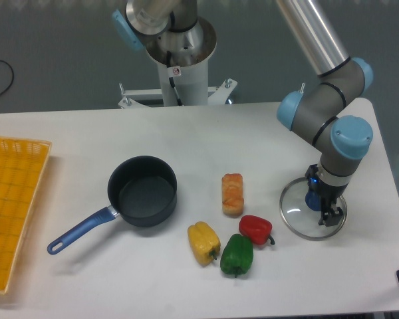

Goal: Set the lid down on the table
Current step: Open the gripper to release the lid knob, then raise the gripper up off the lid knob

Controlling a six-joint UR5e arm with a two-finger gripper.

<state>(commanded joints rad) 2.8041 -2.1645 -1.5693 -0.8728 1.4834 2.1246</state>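
Note:
The lid [295,210], clear glass with a thin metal rim, lies flat and low at the right side of the white table [253,133]. I cannot tell whether it rests on the surface or hangs just above it. My gripper [318,203] points straight down over the lid's centre, its dark fingers shut around the small blue knob. The arm's wrist hides part of the knob and of the lid's far edge.
A dark saucepan [143,191] with a blue handle sits mid-table. An orange bread-like block [233,194] and red [255,228], green [237,254] and yellow [203,242] peppers lie left of the lid. A yellow mesh tray [10,212] is at the left edge.

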